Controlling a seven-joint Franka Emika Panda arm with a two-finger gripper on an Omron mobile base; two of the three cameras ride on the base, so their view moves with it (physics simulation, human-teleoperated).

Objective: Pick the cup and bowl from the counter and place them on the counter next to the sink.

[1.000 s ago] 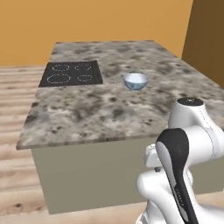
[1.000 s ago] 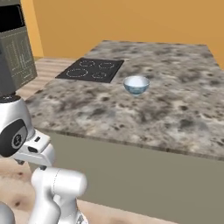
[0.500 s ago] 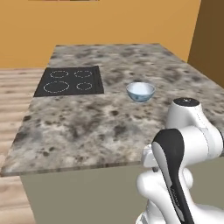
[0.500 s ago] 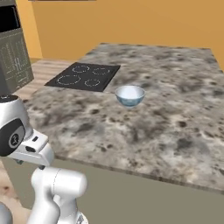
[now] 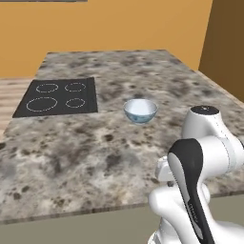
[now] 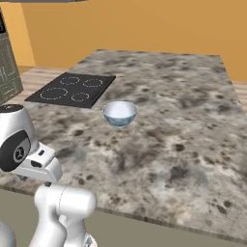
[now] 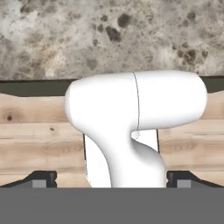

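Observation:
The white bowl (image 5: 140, 110) with a pale blue outside stands upright near the middle of the speckled counter (image 5: 71, 157), just right of the stovetop; from the other side the bowl (image 6: 119, 113) sits on the same counter (image 6: 183, 144). The cup and the sink are out of view. My arm is folded low in front of the counter's near edge, well short of the bowl. In the hand view my gripper (image 7: 111, 179) is open, its fingertips (image 7: 41, 178) far apart with nothing between them, looking down past the counter (image 7: 109, 35) edge at wooden floor.
A black stovetop (image 5: 57, 96) with white ring burners lies at the counter's left; the stovetop (image 6: 72, 89) is close to the bowl. An orange wall (image 5: 119, 24) stands behind. A dark appliance (image 6: 9, 67) rises at the far left. Wooden floor (image 7: 35, 144) lies below.
The whole picture has shifted: the base has driven closer to the counter, so bowl and stovetop look larger and nearer. The folded arm and the open gripper keep their pose.

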